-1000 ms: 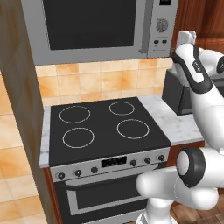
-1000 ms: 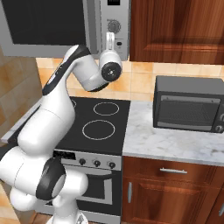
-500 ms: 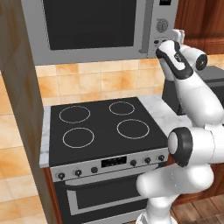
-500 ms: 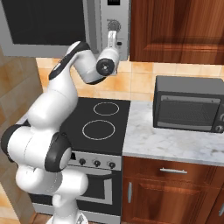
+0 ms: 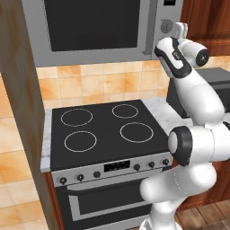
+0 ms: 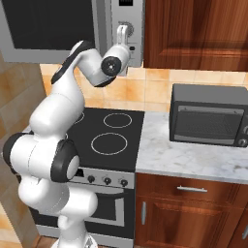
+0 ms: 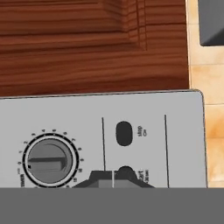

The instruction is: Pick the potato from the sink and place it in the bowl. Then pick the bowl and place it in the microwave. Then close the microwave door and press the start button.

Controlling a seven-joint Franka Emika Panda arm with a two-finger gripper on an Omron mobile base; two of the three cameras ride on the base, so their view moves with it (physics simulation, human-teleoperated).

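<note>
The light-grey microwave [image 5: 148, 27] hangs above the stove, and its dark-windowed microwave door [image 5: 94, 22] sits flush with the front. My gripper [image 5: 179, 28] is shut, fingertips together against the right-hand control panel [image 6: 127, 14]. In the hand view the shut gripper [image 7: 113, 180] rests at the lower dark oval button [image 7: 126, 171], below another oval button [image 7: 124, 133] and beside a round dial [image 7: 49, 159]. The potato, the bowl and the sink are out of view.
A black four-burner stove [image 5: 103, 130] lies under the microwave. On the marble counter [image 6: 189, 157] to the right stands a dark-grey countertop oven [image 6: 208, 114]. Brown wooden cabinets [image 6: 193, 29] hang right of the microwave, and a tall tiled wall [image 5: 18, 90] borders the stove's left.
The arm has swung up and in towards the microwave, bringing the hand from beside the panel onto its buttons. The jaws have stayed shut.
</note>
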